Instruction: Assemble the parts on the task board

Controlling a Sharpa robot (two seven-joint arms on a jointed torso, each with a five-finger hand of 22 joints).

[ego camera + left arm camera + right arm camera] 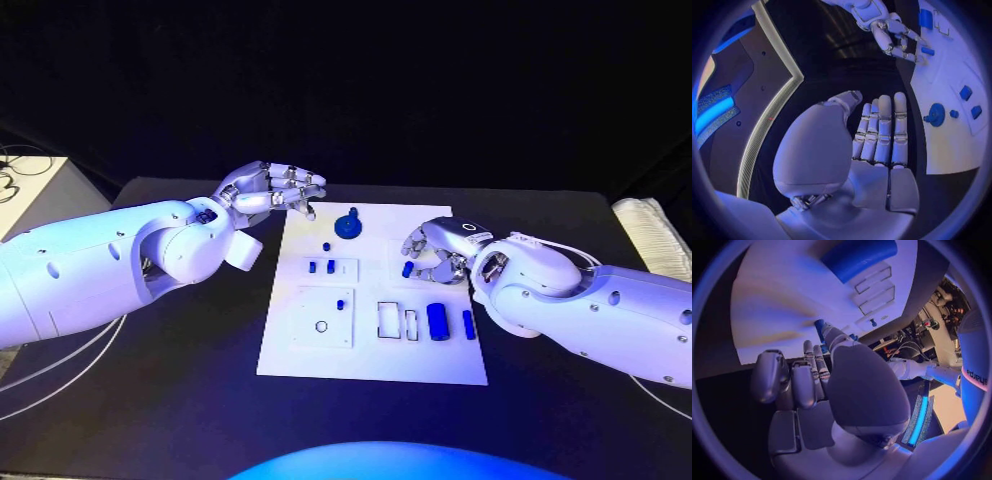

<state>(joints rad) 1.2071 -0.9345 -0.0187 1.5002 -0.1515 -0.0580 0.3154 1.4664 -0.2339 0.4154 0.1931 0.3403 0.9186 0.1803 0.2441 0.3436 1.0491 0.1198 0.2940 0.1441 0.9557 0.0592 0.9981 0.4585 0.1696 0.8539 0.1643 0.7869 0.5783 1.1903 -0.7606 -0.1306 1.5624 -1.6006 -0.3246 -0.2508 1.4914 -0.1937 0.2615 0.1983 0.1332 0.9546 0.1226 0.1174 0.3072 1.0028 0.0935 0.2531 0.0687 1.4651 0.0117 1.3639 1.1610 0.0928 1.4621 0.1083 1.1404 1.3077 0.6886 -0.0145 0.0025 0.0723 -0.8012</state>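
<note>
The white task board lies in the middle of the black table. On it stand a round blue knob part, two small blue parts side by side and a thick blue cylinder. My right hand hangs low over the board's right side and is closing on a small blue part at its fingertips; the same part shows in the right wrist view. My left hand floats by the board's far left corner, holding nothing, its fingers straight and side by side.
A slim blue part lies by the board's right edge, beside two empty rectangular slots. A ring-shaped recess and a tiny blue part sit on the left plate. A pale ribbed object rests at the table's right edge.
</note>
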